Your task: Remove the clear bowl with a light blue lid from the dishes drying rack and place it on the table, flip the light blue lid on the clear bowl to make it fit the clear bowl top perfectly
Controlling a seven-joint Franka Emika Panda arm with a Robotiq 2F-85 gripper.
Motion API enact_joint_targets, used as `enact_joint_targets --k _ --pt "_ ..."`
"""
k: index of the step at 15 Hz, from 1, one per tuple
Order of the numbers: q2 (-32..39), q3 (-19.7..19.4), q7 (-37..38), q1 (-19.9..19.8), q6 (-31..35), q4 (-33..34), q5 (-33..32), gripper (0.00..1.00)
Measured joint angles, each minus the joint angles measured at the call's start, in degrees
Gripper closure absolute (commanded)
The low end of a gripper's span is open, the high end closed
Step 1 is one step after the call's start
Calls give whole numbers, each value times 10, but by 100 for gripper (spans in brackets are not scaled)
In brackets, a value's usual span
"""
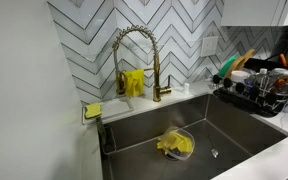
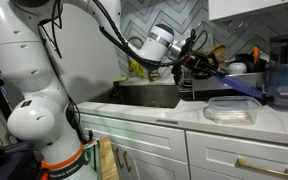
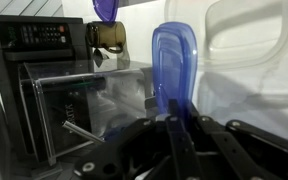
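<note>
Shut tight with the pincer (image 3: 172,128) on the light blue lid (image 3: 174,55) — held on edge, above the table (image 2: 149,120). Down on that table, beside the sink (image 1: 184,125) — the clear bowl (image 2: 231,110), lidless, out of the dishes drying rack (image 1: 259,95).

Camera one, an exterior view, looks down from the counter's front into the sink (image 1: 224,135), facing the chevron backsplash (image 1: 84,40) and gold faucet (image 1: 136,55); the dishes drying rack (image 1: 259,95) is cut off at the frame's edge. An exterior view stands low beside the robot arm (image 2: 34,90), looking along the counter (image 2: 164,125) at the same sink and dishes drying rack. The wrist view sits closest, hard against a blue lid (image 3: 174,60).
</note>
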Motion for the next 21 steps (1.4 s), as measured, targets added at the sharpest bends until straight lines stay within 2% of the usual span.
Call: enact_joint_targets --k 5,13,21 --pt "-21 -5 -18 -4 10 -16 -1 98" --pt "-34 -19 -39 -15 64 -49 -11 98" --pt "-48 -23 -48 -21 64 -57 -18 98"
